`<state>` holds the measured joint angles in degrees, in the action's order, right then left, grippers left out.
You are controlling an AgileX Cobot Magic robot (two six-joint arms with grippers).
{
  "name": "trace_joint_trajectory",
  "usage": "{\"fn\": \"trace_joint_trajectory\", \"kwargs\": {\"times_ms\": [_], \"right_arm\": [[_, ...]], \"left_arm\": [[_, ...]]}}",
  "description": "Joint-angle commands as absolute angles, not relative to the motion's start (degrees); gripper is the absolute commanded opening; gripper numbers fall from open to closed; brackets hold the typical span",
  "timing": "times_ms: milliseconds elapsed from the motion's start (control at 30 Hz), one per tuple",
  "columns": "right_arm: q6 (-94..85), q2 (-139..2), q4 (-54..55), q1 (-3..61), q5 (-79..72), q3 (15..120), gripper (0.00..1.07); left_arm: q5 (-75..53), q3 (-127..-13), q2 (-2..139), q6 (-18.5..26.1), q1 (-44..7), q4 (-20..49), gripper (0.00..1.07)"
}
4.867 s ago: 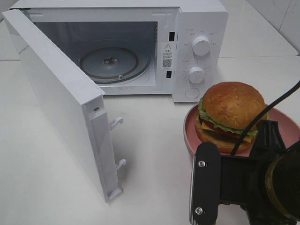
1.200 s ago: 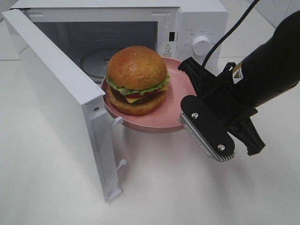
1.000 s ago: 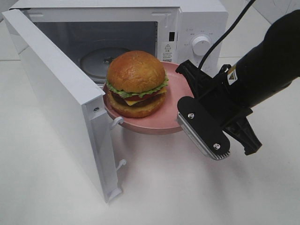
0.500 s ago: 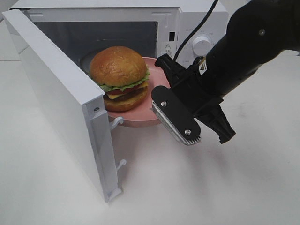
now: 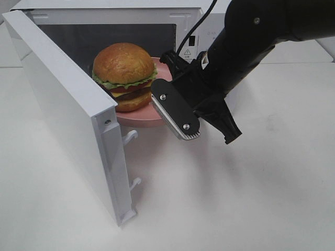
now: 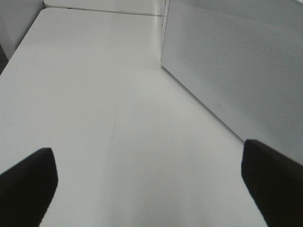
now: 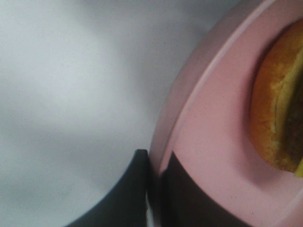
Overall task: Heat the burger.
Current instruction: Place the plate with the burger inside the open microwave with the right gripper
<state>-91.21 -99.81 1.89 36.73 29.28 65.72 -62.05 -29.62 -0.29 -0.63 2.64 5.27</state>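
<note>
The burger point(image 5: 123, 73), with a golden bun, lettuce and cheese, rides on a pink plate point(image 5: 137, 119) at the mouth of the open microwave point(image 5: 110, 13), above the table. My right gripper point(image 5: 162, 73) is shut on the plate's right rim. The right wrist view shows its dark fingers point(image 7: 128, 189) pinching the pink plate point(image 7: 208, 132) beside the burger point(image 7: 274, 118). My left gripper point(image 6: 149, 189) stands open over bare table, nothing between its fingertips point(image 6: 26, 184); it is out of the exterior high view.
The microwave door point(image 5: 63, 99) swings out toward the front left, its latch hooks point(image 5: 130, 137) pointing right. A white dotted microwave panel point(image 6: 236, 71) fills the left wrist view's far side. The right arm point(image 5: 251, 36) covers the control knobs.
My right gripper has carried the plate and burger left and back, from in front of the microwave into its opening. The left gripper has not moved.
</note>
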Motion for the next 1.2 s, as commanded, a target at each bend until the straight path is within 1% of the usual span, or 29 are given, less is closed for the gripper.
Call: {"fn": "trace_joint_trajectory", "kwargs": {"times_ms": [33,400,867,1200], "right_arm": [[-90.30,-100.73,2.46,36.84,26.93,68.81,0.00],[-89.21,-105.65,2.41,36.84,27.10,74.20,0.00],[-85.54,-113.10,2.23,36.84,29.91,83.54,0.00],[-79.70,-118.72,-1.26,36.84,29.91,90.93,0.00]], "left_arm": [[-61.25,-29.51,-1.20,-0.52,2.75,5.50,0.98],[-61.25,-29.51,-1.20,-0.52,2.75,5.50,0.98],[-61.25,-29.51,-1.20,-0.52,2.75,5.50,0.98],[-61.25,-29.51,-1.20,-0.52,2.75,5.50,0.98]]}}
